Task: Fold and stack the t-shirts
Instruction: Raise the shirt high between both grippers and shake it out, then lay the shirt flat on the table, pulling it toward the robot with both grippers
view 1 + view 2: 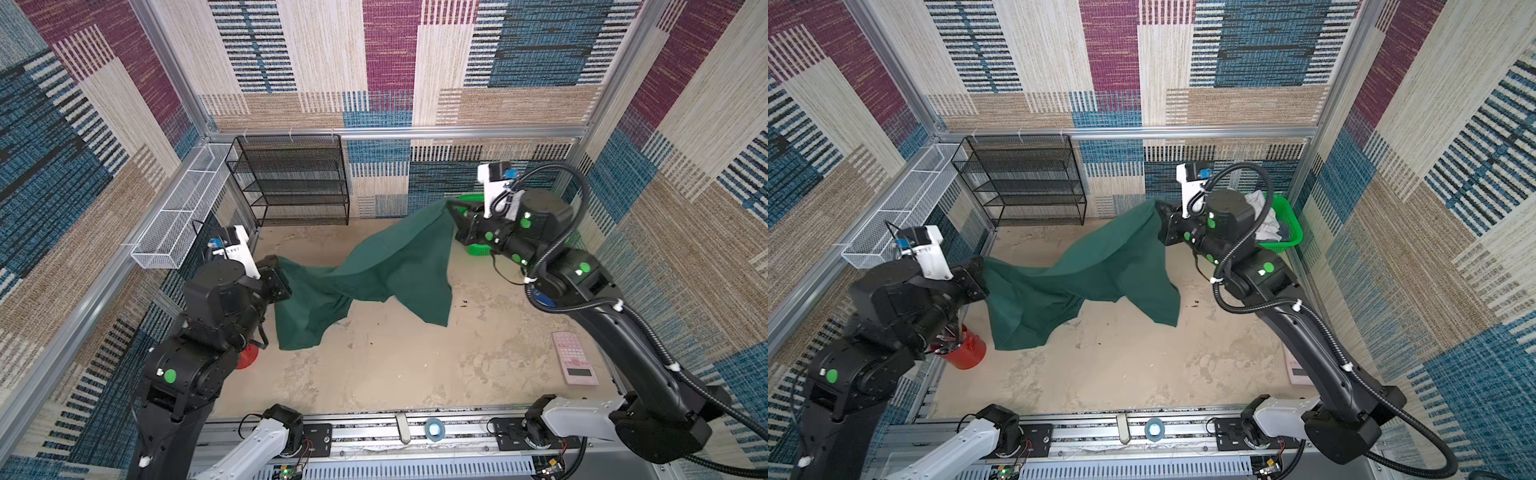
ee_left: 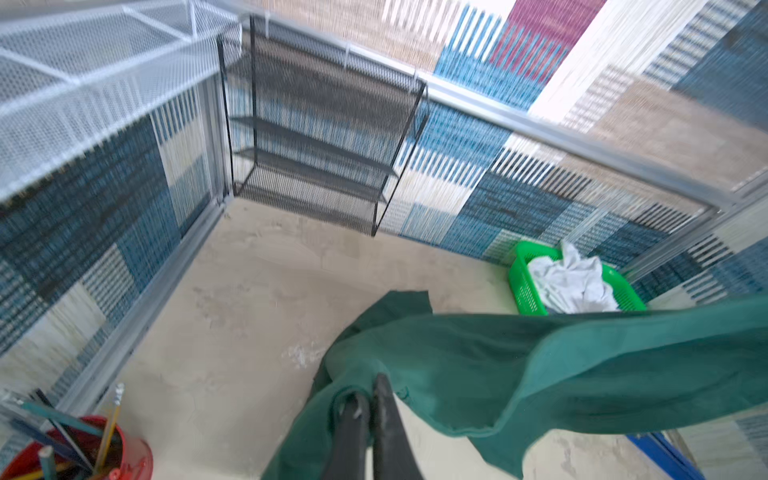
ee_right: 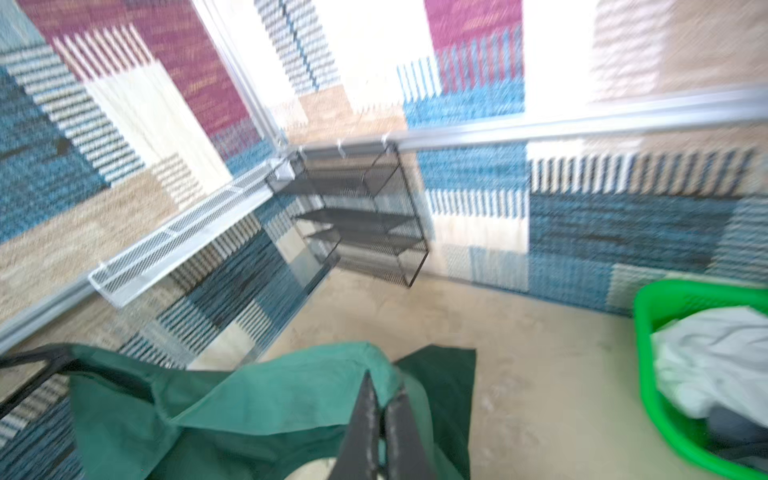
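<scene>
A large dark green t-shirt (image 1: 374, 270) hangs stretched between my two grippers, its lower folds trailing on the beige table in both top views. At the left, my left gripper (image 1: 279, 262) is shut on one bunched edge of it; its fingertips (image 2: 384, 386) pinch green cloth (image 2: 498, 365). My right gripper (image 1: 449, 203) holds the other end higher at the back right, shut on a fold (image 3: 270, 395). Crumpled white t-shirts (image 1: 1262, 216) and some grey fabric (image 3: 731, 424) lie in the green basket (image 1: 1285, 220) behind the right arm.
A black mesh shelf (image 1: 291, 183) stands against the back wall. A white wire basket (image 1: 183, 212) hangs on the left wall. A red cup of pencils (image 1: 967, 349) sits under the left arm. A pink calculator (image 1: 575, 361) lies at the right.
</scene>
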Motion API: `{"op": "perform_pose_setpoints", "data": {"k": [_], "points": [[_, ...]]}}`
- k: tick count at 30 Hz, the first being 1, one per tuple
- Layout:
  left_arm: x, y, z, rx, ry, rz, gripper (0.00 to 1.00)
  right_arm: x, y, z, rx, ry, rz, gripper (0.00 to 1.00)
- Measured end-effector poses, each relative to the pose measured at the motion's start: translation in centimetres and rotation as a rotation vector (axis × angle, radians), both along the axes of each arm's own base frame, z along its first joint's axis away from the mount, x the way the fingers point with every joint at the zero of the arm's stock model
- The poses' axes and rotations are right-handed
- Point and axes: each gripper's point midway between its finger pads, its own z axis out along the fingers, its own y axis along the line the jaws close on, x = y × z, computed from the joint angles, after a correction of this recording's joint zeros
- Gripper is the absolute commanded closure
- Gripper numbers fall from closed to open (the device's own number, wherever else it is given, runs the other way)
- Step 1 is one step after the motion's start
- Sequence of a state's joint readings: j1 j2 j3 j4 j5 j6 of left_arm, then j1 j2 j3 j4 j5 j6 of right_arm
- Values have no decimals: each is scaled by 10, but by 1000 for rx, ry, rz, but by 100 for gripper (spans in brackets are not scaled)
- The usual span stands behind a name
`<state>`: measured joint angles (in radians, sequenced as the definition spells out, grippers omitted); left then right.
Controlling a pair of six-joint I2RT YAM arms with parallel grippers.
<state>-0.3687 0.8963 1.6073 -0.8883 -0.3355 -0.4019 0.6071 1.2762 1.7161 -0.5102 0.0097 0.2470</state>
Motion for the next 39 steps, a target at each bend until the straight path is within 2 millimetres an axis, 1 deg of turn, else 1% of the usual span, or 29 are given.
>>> {"op": "perform_pose_setpoints", "data": {"k": [4, 6, 10, 14, 16, 17, 19, 20, 22, 23, 25, 26, 27, 30, 32, 34, 35, 36, 38, 39], "points": [[-15, 5, 69, -7, -147, -14, 100, -30, -21, 51, 34, -78, 1, 100], [-26, 5, 95, -14, -211, -42, 100, -49, -32, 76, 66, -123, 8, 100], [-59, 4, 147, -27, -353, -113, 100, -90, -51, 124, 131, -219, 55, 100], [-97, 9, 199, -50, -521, -162, 100, -126, -67, 160, 189, -306, 97, 100], [-111, 10, 218, -57, -583, -178, 100, -135, -74, 174, 209, -337, 96, 100], [-113, 11, 222, -55, -598, -178, 100, -137, -75, 178, 216, -348, 96, 100], [-110, 11, 222, -45, -598, -171, 100, -134, -74, 179, 216, -347, 88, 100], [-104, 10, 219, -39, -586, -161, 100, -127, -72, 174, 208, -331, 75, 100], [-83, 8, 207, -13, -538, -133, 100, -107, -66, 155, 175, -275, 40, 100], [-69, 5, 197, 5, -504, -122, 100, -96, -63, 143, 155, -241, 16, 100], [-38, -1, 169, 43, -410, -97, 100, -70, -59, 106, 95, -163, -49, 100], [-22, -3, 152, 61, -364, -81, 100, -58, -57, 85, 66, -123, -78, 100], [-7, -5, 134, 84, -319, -63, 100, -47, -56, 60, 31, -78, -111, 100], [34, -9, 73, 154, -187, -11, 100, -20, -60, -12, -60, 32, -188, 100], [59, -11, 32, 192, -116, 20, 100, 1, -72, -57, -98, 90, -251, 100], [82, -13, -15, 219, -40, 44, 100, 22, -84, -105, -124, 157, -311, 100], [91, -14, -40, 229, 2, 48, 100, 30, -88, -131, -140, 192, -331, 100], [98, -16, -70, 225, 44, 55, 100, 37, -91, -164, -156, 239, -343, 100], [105, -16, -126, 228, 132, 68, 100, 43, -92, -212, -183, 307, -341, 100], [105, -15, -153, 227, 174, 78, 100, 46, -91, -239, -191, 344, -335, 100]]}}
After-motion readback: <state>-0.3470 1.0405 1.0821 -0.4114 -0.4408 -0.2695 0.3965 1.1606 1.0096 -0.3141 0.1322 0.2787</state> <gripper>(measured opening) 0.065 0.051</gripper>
